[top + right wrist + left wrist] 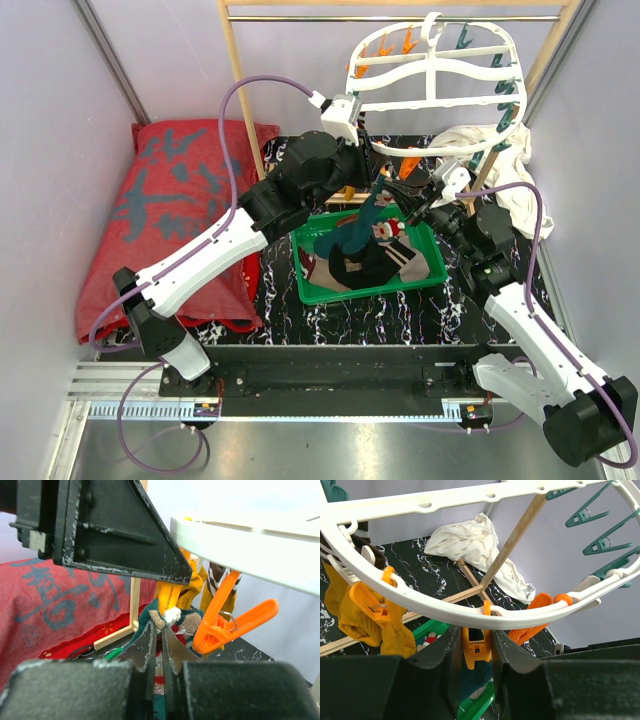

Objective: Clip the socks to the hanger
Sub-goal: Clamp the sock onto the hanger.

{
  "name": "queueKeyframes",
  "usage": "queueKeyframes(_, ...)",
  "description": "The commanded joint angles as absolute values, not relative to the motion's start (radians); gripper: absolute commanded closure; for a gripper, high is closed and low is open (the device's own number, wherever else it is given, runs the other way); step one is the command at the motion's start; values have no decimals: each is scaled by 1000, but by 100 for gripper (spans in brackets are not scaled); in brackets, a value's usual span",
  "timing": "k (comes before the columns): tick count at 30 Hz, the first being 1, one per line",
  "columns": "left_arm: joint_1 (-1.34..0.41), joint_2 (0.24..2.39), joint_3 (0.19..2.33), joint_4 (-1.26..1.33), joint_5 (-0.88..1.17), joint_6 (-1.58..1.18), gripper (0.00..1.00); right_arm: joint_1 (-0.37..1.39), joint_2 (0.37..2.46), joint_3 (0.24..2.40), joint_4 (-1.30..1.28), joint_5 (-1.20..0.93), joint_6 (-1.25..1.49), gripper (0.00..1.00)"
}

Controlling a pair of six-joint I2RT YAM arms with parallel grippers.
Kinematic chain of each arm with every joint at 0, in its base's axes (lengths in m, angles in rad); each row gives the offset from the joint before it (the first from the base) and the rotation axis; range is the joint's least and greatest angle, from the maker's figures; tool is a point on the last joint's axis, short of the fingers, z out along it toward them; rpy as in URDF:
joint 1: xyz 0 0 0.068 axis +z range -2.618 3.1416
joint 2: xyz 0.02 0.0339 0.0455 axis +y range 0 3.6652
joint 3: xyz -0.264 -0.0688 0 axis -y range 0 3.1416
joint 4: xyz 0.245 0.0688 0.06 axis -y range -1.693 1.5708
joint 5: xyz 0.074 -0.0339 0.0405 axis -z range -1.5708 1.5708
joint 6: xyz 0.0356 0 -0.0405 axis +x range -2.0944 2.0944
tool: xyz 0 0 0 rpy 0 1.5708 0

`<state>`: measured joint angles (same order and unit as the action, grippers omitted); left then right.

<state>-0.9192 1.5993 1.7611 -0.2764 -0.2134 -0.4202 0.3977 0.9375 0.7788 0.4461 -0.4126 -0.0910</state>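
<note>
One mustard sock (370, 625) already hung clipped at 9 o'clock in the left wrist view. The hanger (430, 80) hung at 1 o'clock over the table, and more socks lay in the bin (305, 290) below it. The left gripper (476, 640), reaching up, squeezed an orange peg (475, 652) on the rim. The right gripper (159, 630), raised from 4 o'clock, pinched the teal sock (365, 220) beside that peg, not yet clipped.

Robotics lab test cell, grey panel walls (50, 100), aluminium base rail (330, 408), black marbled tabletop (400, 312)
</note>
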Motion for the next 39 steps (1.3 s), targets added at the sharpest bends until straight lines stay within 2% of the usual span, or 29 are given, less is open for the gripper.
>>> queueKeyframes(1, -922, 1606, 1809, -235, -216, -428, 99, 403, 914, 810, 528, -420, -77, 92)
queueKeyframes(6, -922, 1597, 1804, -236, -206, -430, 97, 402, 930, 807, 535, -403, -89, 92)
queueKeyframes(10, -922, 1588, 1802, -235, -206, -425, 88, 402, 942, 805, 546, -400, -91, 92)
queueKeyframes(13, -922, 1580, 1795, -232, -209, -420, 66, 403, 948, 807, 552, -399, -91, 92)
queueKeyframes(14, -922, 1578, 1792, -230, -210, -419, 54, 405, 946, 808, 552, -399, -91, 92)
queueKeyframes(19, -920, 1568, 1786, -221, -224, -408, 35, 402, 956, 818, 555, -405, -87, 90)
queueKeyframes(20, -920, 1569, 1786, -221, -225, -405, 34, 402, 956, 818, 555, -405, -86, 88)
queueKeyframes(23, -916, 1575, 1786, -219, -235, -396, 35, 402, 954, 818, 549, -400, -77, 74)
queueKeyframes(24, -913, 1578, 1787, -219, -238, -396, 39, 402, 950, 813, 545, -390, -77, 66)
queueKeyframes(28, -891, 1586, 1784, -219, -245, -394, 40, 403, 904, 759, 514, -328, -77, 51)
queueKeyframes(31, -877, 1589, 1782, -213, -247, -388, 41, 400, 845, 692, 503, -249, -77, 47)
queueKeyframes(36, -870, 1592, 1782, -207, -247, -383, 40, 402, 782, 586, 534, -118, -78, 46)
queueKeyframes(39, -868, 1589, 1781, -207, -245, -383, 40, 402, 805, 560, 616, -129, -63, 46)
